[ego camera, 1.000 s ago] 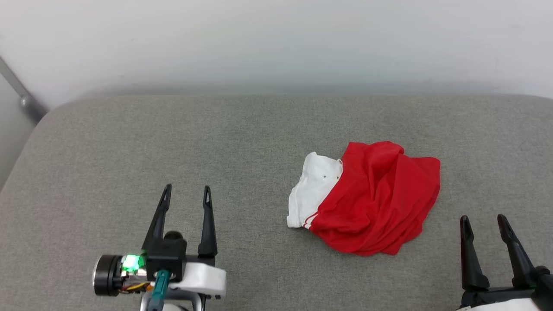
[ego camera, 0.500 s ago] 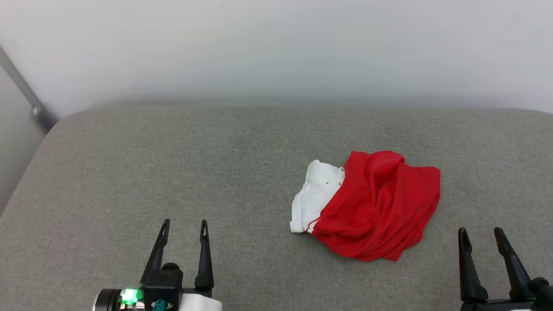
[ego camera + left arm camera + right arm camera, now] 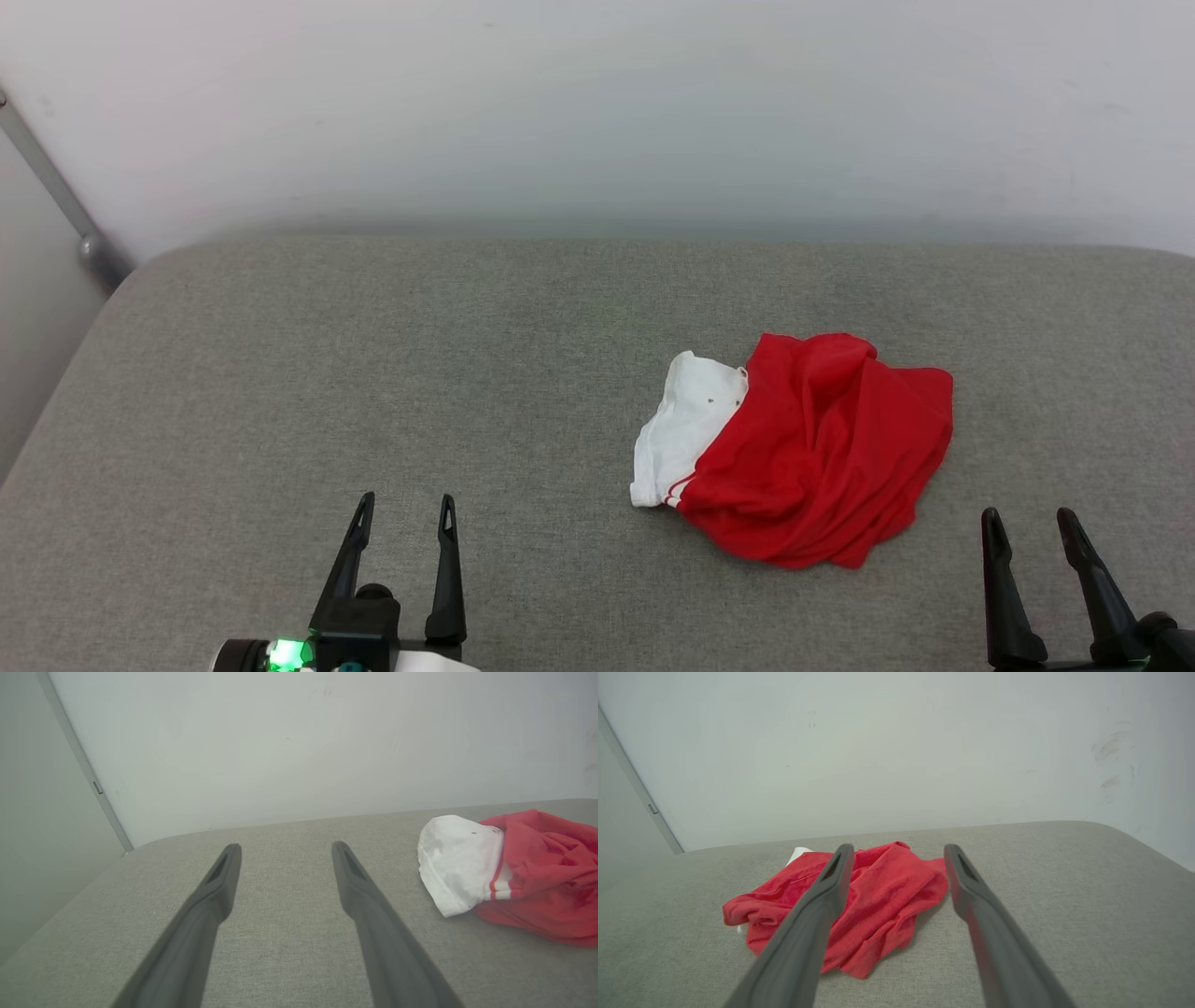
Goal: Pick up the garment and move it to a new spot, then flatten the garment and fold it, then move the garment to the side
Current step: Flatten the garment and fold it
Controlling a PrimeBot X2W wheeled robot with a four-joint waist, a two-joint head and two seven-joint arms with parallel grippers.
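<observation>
- A pale, bare wall (image 3: 597, 112) closes off the back of the scene, with a slim grey metal bar (image 3: 56, 201) running slantwise down its left end.
- In front of the wall lies a broad, grey, fabric-covered padded surface (image 3: 373, 373) with rounded corners. Both grippers hover well above its near part.
- The left gripper (image 3: 407, 501), with two long dark fingers on a black body showing a green light, has its jaws spread wide and nothing between them. Only bare grey fabric lies beyond its fingertips.
- The right gripper (image 3: 1028, 515), of the same dark two-fingered make, also stands wide open and empty.
- The red jersey-style garment (image 3: 822, 457) sits crumpled in a loose heap on the surface. It lies ahead of the right gripper and a little towards its inner side, apart from its fingertips. It is well apart from the left gripper, ahead and off to that gripper's right.
- A white short sleeve (image 3: 686, 425) with red-and-white stripe trim sticks out of the heap on the side facing the left gripper. In the left wrist view the sleeve (image 3: 460, 863) is the part of the heap nearest that gripper's right finger.
- In the right wrist view the garment (image 3: 887, 905) shows between and beyond the spread fingers, mostly behind the left one. No finger touches it.
- No letters or number can be made out among the folds.
</observation>
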